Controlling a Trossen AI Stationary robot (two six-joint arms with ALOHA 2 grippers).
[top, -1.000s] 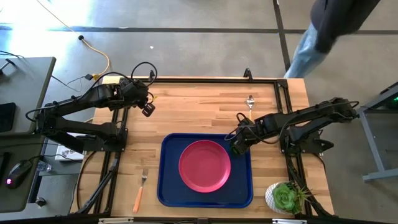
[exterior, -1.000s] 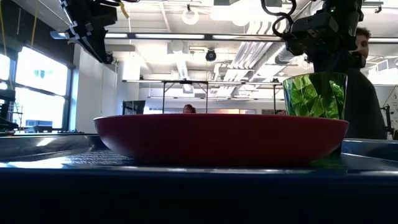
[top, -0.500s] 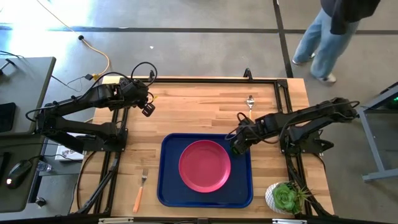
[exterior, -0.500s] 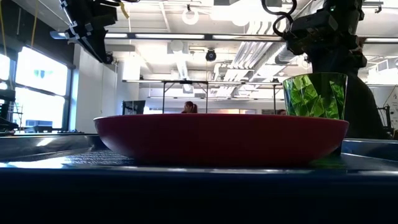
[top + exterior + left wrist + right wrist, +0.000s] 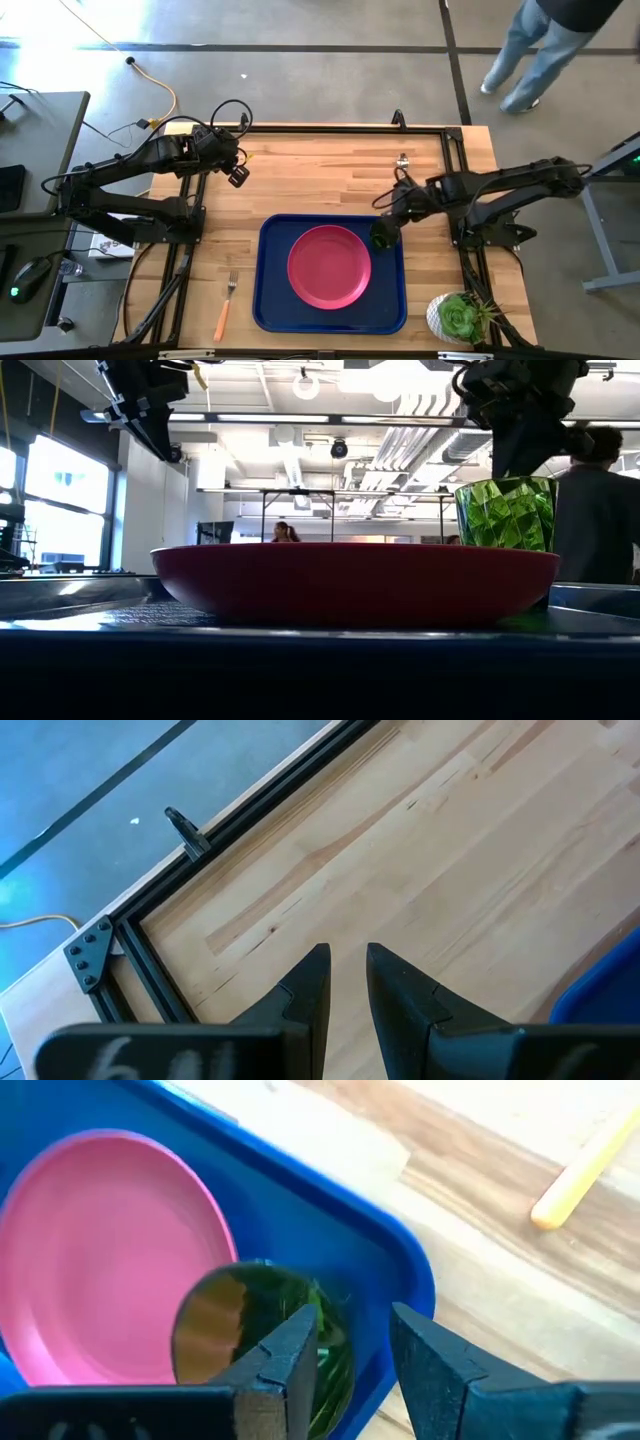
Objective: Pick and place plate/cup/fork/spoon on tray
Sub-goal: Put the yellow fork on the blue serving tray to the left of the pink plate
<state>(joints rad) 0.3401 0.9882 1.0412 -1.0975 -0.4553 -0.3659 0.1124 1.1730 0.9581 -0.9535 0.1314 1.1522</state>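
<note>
Your wooden table [image 5: 320, 165] carries the tray [image 5: 272, 300]; a person [image 5: 545, 40] walks beyond it. Your right gripper [image 5: 392, 212] hangs empty, fingers parted, above the cup [image 5: 383, 236]; your left gripper [image 5: 238, 176] holds nothing, fingers narrowly apart.

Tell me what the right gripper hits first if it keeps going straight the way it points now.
Probably the cup standing on the tray beside the plate. The right gripper points down at it with its jaws open, one finger already over the cup's rim. Depth is unclear, so it might graze the tray's rim instead.

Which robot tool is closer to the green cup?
The right tool. It sits just above the cup, open. The left tool hangs far across the table, over bare wood.
</note>
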